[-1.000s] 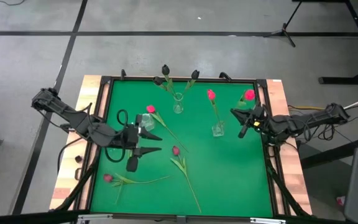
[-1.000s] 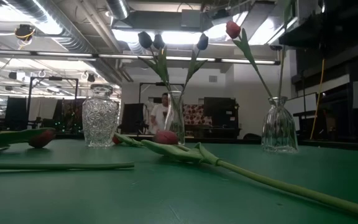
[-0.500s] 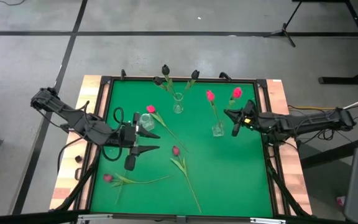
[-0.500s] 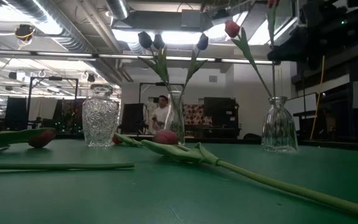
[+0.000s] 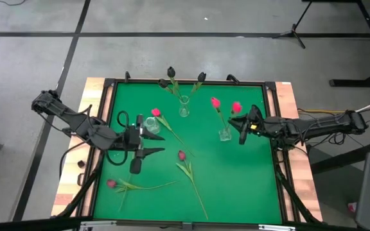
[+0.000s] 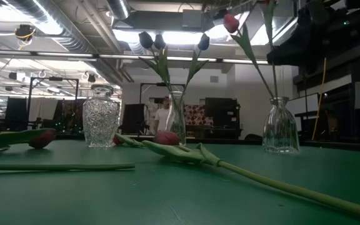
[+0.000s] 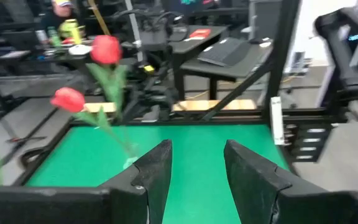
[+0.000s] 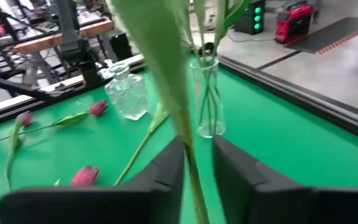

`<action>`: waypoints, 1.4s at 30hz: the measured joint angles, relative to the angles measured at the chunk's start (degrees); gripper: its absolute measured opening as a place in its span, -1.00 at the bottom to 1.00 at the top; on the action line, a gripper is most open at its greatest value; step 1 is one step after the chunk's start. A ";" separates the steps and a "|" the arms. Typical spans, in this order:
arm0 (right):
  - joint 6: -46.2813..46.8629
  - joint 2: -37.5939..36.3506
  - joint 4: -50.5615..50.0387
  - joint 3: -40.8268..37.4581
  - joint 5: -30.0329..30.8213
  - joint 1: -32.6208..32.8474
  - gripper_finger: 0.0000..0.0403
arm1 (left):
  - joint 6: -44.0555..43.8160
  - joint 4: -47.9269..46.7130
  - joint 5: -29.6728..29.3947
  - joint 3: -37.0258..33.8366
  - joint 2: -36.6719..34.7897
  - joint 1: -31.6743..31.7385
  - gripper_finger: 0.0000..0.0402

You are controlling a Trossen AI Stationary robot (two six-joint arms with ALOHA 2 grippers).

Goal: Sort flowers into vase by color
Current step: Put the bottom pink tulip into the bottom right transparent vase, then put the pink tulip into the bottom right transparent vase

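Observation:
Two pink-red flowers (image 5: 215, 102) (image 5: 236, 107) rise over the bell-shaped glass vase (image 5: 225, 133) at the table's right. My right gripper (image 5: 239, 128) hangs beside that vase. Its fingers stand apart around the stem (image 8: 193, 177) of the right-hand flower. Whether that stem's foot is in the vase is hidden. A slim vase (image 5: 184, 106) at the far middle holds near-black flowers (image 5: 171, 72). My left gripper (image 5: 140, 144) hovers open at the table's left, beside the crystal vase (image 5: 149, 125), with nothing between its fingers (image 7: 157, 171). My right gripper has the flower's stem (image 8: 191, 163) upright between its parted fingers, well below the head. The fingers come about level from the table's right side and lie across the stem. The stem runs close along one finger (image 8: 166, 174); whether it touches I cannot tell.
Four flowers lie on the green mat: a pink one (image 5: 155, 113) by the crystal vase, a magenta one (image 5: 181, 154) in the middle, and two more at the left. A black frame (image 5: 272, 102) borders the mat.
My right gripper has moved toward the table's left and slightly down, up to the bell-shaped vase, taking the pink-red flower with it. That flower's head now stands close beside the head of the one in the vase. My left arm has kept still.

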 joint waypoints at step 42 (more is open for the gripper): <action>-0.14 4.33 16.67 10.96 -35.11 15.85 0.00 | -11.89 -12.77 -11.55 0.00 0.04 -10.63 -0.28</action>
